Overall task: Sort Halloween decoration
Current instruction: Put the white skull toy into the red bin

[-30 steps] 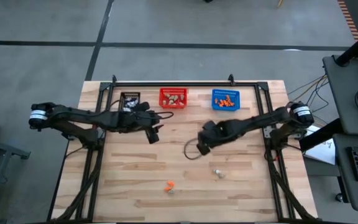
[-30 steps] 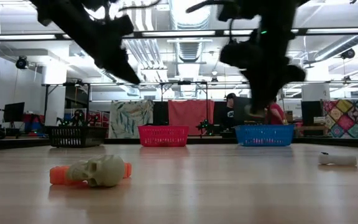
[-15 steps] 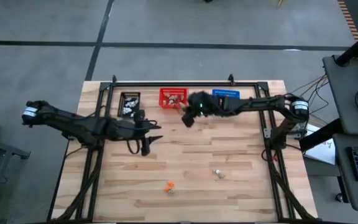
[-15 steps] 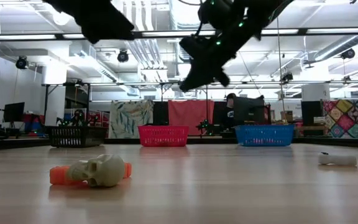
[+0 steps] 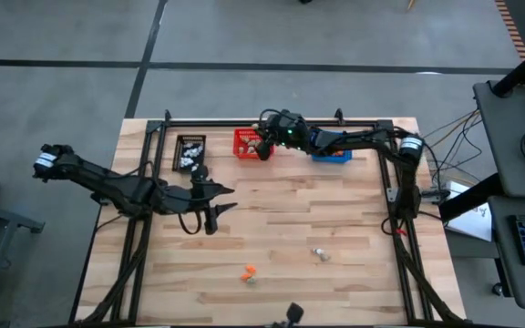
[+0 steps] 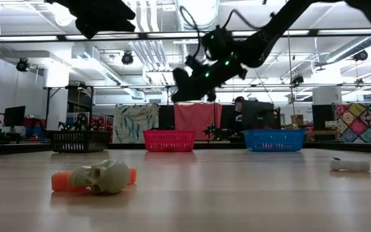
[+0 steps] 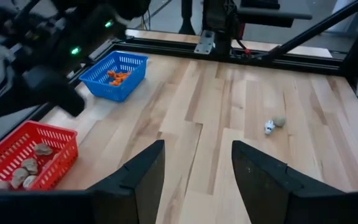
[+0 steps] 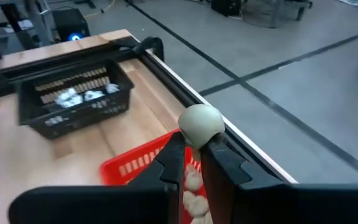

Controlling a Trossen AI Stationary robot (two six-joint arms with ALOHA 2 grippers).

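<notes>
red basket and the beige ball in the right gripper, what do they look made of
The small red mesh basket looks like moulded plastic: a thin even lattice with a slight gloss. The round beige-grey trinket pinched in the right gripper looks like matte plastic or resin, smooth and unshiny; foam cannot be ruled out. Similar beige pieces lie in the basket.

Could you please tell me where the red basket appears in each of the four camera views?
High view: red basket at the table's far edge, under the right gripper.
Low view: far across the table, centre-left.
Left wrist view: lower left corner.
Right wrist view: beneath the fingers.
Shared landmark in all but the left wrist view: black basket beside it.
</notes>
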